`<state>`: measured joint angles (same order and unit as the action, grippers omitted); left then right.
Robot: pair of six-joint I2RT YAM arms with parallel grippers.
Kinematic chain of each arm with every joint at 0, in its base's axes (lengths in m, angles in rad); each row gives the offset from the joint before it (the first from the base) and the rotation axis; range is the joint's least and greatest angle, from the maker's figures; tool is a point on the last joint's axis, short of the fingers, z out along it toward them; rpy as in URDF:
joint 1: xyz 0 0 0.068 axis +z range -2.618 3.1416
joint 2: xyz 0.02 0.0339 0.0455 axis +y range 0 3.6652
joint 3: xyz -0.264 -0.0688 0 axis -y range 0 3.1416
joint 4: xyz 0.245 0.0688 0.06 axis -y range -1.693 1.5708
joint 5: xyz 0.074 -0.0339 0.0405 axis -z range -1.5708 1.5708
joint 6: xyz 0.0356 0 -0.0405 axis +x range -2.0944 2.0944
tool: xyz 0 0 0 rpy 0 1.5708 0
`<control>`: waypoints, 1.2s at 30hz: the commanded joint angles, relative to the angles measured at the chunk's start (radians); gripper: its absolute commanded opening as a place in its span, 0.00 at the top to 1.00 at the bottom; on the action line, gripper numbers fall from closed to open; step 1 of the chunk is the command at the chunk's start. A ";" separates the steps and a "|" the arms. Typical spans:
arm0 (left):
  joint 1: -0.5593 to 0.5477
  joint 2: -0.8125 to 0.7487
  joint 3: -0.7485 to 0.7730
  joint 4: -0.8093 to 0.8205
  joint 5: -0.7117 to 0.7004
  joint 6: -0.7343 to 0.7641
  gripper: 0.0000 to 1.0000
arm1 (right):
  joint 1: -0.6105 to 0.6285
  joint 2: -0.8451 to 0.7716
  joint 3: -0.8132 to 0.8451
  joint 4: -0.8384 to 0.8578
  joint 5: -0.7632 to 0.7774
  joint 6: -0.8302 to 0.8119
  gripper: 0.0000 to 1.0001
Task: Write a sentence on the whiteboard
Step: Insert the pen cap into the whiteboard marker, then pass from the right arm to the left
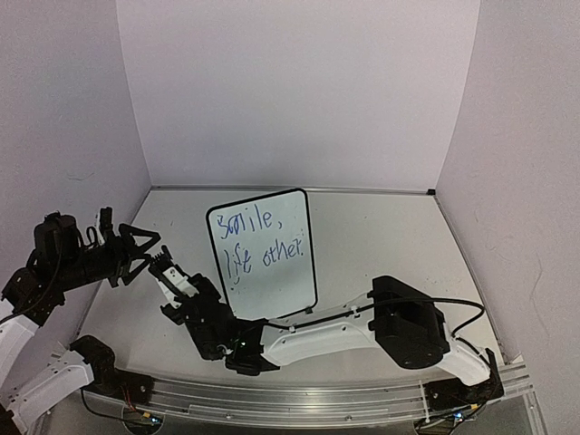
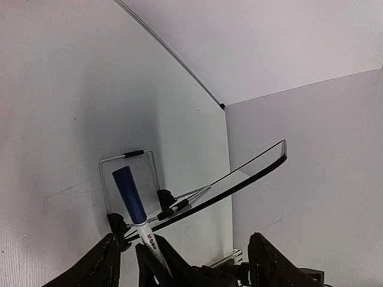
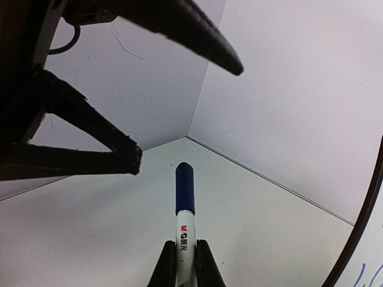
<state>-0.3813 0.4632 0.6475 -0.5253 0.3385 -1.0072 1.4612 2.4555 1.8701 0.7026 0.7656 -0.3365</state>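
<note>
Seen from above, the whiteboard (image 1: 263,249) stands near the middle of the pale tabletop (image 1: 390,245), tilted back on its feet, black frame rounded at the corners. Bare surface runs from its 3 o'clock side out to the right wall (image 1: 517,163). A narrower strip lies at 12 o'clock before the back wall (image 1: 299,91). At 6 o'clock the right arm (image 1: 326,331) crosses just below the board's lower edge; we cannot tell whether they touch.

The sentence (image 1: 260,240) is in blue handwriting on two lines, which we read as "Smile," above "life other." It fills the upper half of the board.

At 9 o'clock from the board the two grippers meet. The right gripper (image 3: 186,257) has its fingers clamped on the white barrel of a marker (image 3: 185,230), whose blue cap (image 3: 185,185) is on and points toward the left wall. The left gripper (image 1: 148,249) sits just beyond that cap with its fingers (image 3: 203,39) spread wide, holding nothing and clear of the marker.
</note>
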 commanded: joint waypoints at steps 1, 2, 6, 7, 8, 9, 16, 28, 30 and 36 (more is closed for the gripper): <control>-0.002 -0.026 0.068 -0.079 -0.029 0.059 0.25 | 0.007 -0.141 -0.066 0.094 0.002 0.020 1.00; -0.002 -0.024 0.071 -0.081 -0.030 0.060 0.23 | 0.007 -0.160 -0.089 0.102 -0.010 0.031 1.00; -0.002 0.006 0.064 -0.035 0.005 0.051 0.19 | 0.011 -0.227 -0.181 0.134 -0.067 0.068 1.00; -0.002 0.013 0.059 -0.016 0.013 0.045 0.19 | 0.013 -0.237 -0.193 0.137 -0.075 0.069 1.00; -0.002 0.018 0.056 0.003 0.021 0.041 0.18 | 0.015 -0.244 -0.202 0.140 -0.088 0.069 1.00; -0.002 0.024 0.052 0.024 0.029 0.036 0.18 | 0.018 -0.250 -0.210 0.143 -0.099 0.068 1.00; -0.002 0.061 0.039 0.130 0.089 0.013 0.15 | 0.030 -0.247 -0.209 0.141 -0.130 0.051 1.00; -0.002 0.056 0.011 0.165 0.093 -0.031 0.43 | 0.037 -0.244 -0.206 0.132 -0.170 0.051 1.00; -0.002 0.058 0.012 0.165 0.096 -0.032 0.51 | 0.039 -0.242 -0.205 0.131 -0.168 0.051 1.00; -0.002 0.058 0.004 0.160 0.101 -0.043 0.70 | 0.039 -0.233 -0.187 0.122 -0.159 0.048 1.00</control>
<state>-0.3813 0.5236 0.6567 -0.3996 0.4250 -1.0443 1.4933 2.2456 1.6638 0.8099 0.6090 -0.2867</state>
